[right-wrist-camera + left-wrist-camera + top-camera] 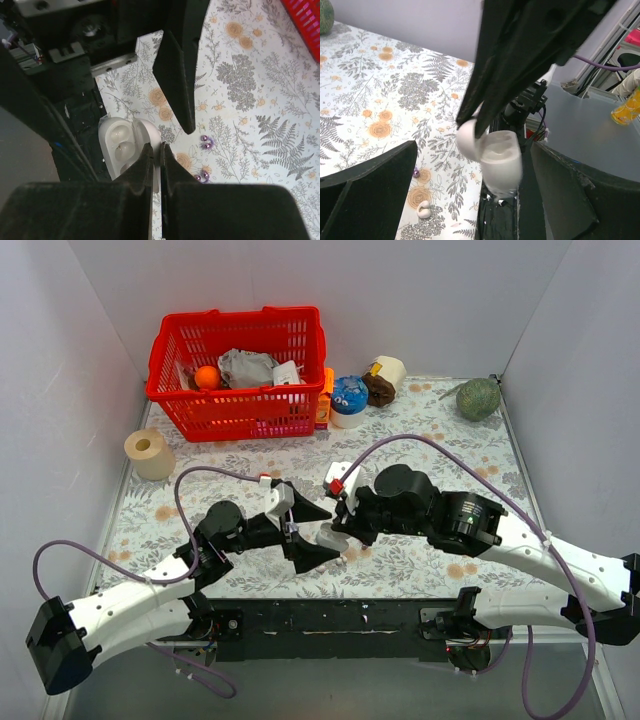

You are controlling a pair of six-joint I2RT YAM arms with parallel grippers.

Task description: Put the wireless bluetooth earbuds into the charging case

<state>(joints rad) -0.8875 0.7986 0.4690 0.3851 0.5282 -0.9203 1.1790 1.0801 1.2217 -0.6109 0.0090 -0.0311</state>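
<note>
The charging case (120, 145) is white and hinged open, with two empty round wells showing. My right gripper (156, 147) is shut on its raised lid and holds it over the table's near edge. In the left wrist view the case (497, 160) hangs from the right gripper's black fingers, between the wide-open fingers of my left gripper (475, 197), which touch nothing. Two shiny purple earbuds (206, 143) (202, 176) lie on the flowered cloth just past the case. One bud (415, 172) peeks out beside my left finger. From above, both grippers (330, 531) (338, 538) meet at the centre front.
A small white curled piece (424, 209) lies on the cloth near the buds. At the back stand a red basket (240, 370), a tape roll (150, 453), a blue-topped tub (350, 400), a paper roll (388, 372) and a green round thing (478, 398). A black mounting plate (330, 620) runs along the near edge.
</note>
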